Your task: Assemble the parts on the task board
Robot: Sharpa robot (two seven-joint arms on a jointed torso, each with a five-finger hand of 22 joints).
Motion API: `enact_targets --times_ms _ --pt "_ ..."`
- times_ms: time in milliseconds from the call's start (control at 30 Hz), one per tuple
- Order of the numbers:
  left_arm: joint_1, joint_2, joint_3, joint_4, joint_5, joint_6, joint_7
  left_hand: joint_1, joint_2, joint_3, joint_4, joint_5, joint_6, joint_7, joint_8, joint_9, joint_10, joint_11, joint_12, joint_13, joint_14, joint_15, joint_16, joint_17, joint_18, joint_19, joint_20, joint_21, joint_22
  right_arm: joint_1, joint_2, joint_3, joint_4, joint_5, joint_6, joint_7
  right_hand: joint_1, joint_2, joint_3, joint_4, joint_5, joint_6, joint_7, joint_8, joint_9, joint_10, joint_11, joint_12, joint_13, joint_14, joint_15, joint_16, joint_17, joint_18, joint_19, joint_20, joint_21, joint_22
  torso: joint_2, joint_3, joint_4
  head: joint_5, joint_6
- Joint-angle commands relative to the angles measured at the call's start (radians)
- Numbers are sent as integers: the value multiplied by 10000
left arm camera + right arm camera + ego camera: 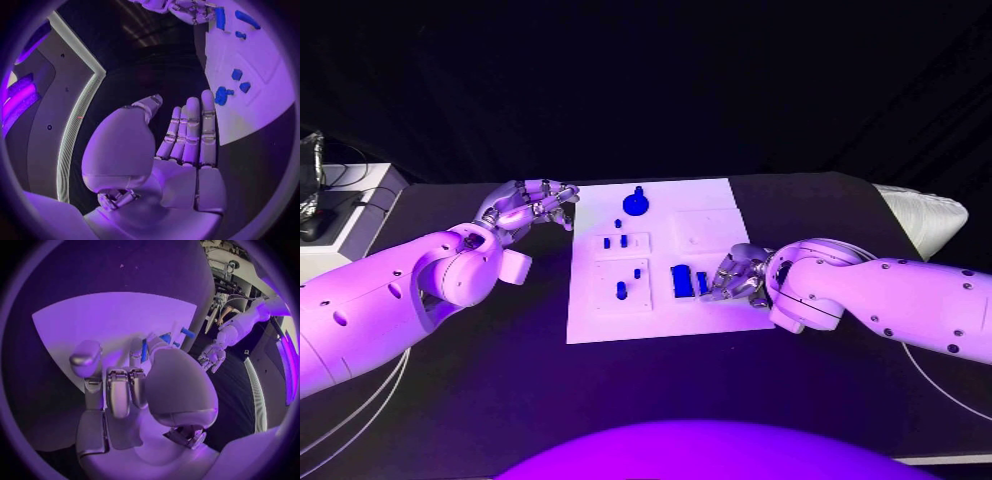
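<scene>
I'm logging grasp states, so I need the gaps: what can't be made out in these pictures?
- Head view: the silver right hand covers the board edge beside the blue rectangular block; contact is unclear.
- Right wrist view: its own fingers hide most of the blue part.
- Head view: small blue pegs on the white task board are too small to identify.

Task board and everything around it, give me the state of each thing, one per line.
Task board: flat on the black table, both hands at its sides.
Round blue part: on the board's far edge, untouched.
Rectangular blue part: on the board, right by the right hand's fingers.
Small blue parts: standing in the board's left panels.
Left robot hand: fingers partly curled, holding nothing, beside the board.
Right robot hand: over the board's right edge; grip unclear.
</scene>
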Motion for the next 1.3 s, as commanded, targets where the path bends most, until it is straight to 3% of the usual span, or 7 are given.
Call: enact_targets --times_ms 33,300,667,1000,1100,1167,1300 --pt "-6 20 7 13 -28 159 52 7 74 9 62 -22 -59 18 28 -12 -67 -27 -22 -15 -5 10 31 -15 54 73 -3 -40 -12 -27 -106 -8 132 134 -31 377 -111 -195 -147 -2 -43 -93 46 30 -11 1003 -16 -70 2529 986 -42 -12 2382 -60 -14 -76 -77 -26 2 4 -1 5 7" --pt "-7 42 7 -29 -29 147 61 7 74 9 62 -22 -59 18 28 -12 -67 -27 -22 -15 -5 10 31 -15 54 73 -3 -40 -12 62 -574 70 549 394 -237 862 -126 -360 -761 7 -32 -244 144 -9 -62 850 72 -385 2340 949 34 -77 2218 -7 -112 -12 -503 -193 -15 1 -10 -26 35" --pt "-24 101 6 -94 -24 122 106 29 78 -1 70 -21 -58 18 32 -17 -74 -27 -17 -15 -6 11 32 -16 54 77 -3 -48 -18 345 -1040 166 649 684 -684 1502 -66 -205 -1152 11 15 -283 172 -14 -105 807 105 -466 2291 949 68 -80 2218 3 -117 27 -579 -210 -58 -12 -11 -87 115" --pt "-85 150 6 -112 223 -110 311 127 129 9 81 -8 -39 15 49 -31 14 -42 50 4 -13 0 31 -21 56 89 -5 -67 -30 566 -1003 207 -248 2594 -2637 3784 810 413 -743 -55 1143 -848 400 -592 -535 546 291 -961 1993 796 212 -376 1545 210 -424 147 -2168 -888 -110 -32 -13 -101 216" --pt "-106 170 6 -120 359 -271 396 158 140 12 86 -7 -29 19 56 -37 61 -48 78 12 -20 -4 28 -25 56 90 -7 -76 -34 578 -863 209 -534 3399 -3038 4721 1082 392 -526 -45 1324 -1012 517 -799 -677 -16 393 -2015 1353 541 300 -873 573 452 -889 225 -4061 -1763 -135 -43 -16 -114 292" --pt "-119 196 6 -135 481 -450 468 211 149 4 118 -4 6 10 76 -52 213 -67 141 26 -84 -12 -11 -45 51 55 -7 -123 -56 579 -718 210 -761 3940 -3271 5358 1173 347 -337 -39 1413 -1257 683 -1004 -789 -842 554 -3527 391 70 435 -1793 -894 641 -1450 364 -5866 -2679 -168 -59 -32 -117 343" --pt "-135 284 6 -190 796 -954 657 420 98 -27 408 -13 88 40 134 -184 690 25 -309 -228 -1013 177 -1473 -695 34 -750 193 -1314 -710 536 -294 211 -1394 4864 -3558 6649 1344 253 249 -40 1534 -1916 1151 -1519 -1146 -3934 970 -8880 -3335 -2449 866 -6003 -6089 612 -2551 804 -7146 -3638 -258 -95 -74 -100 631"
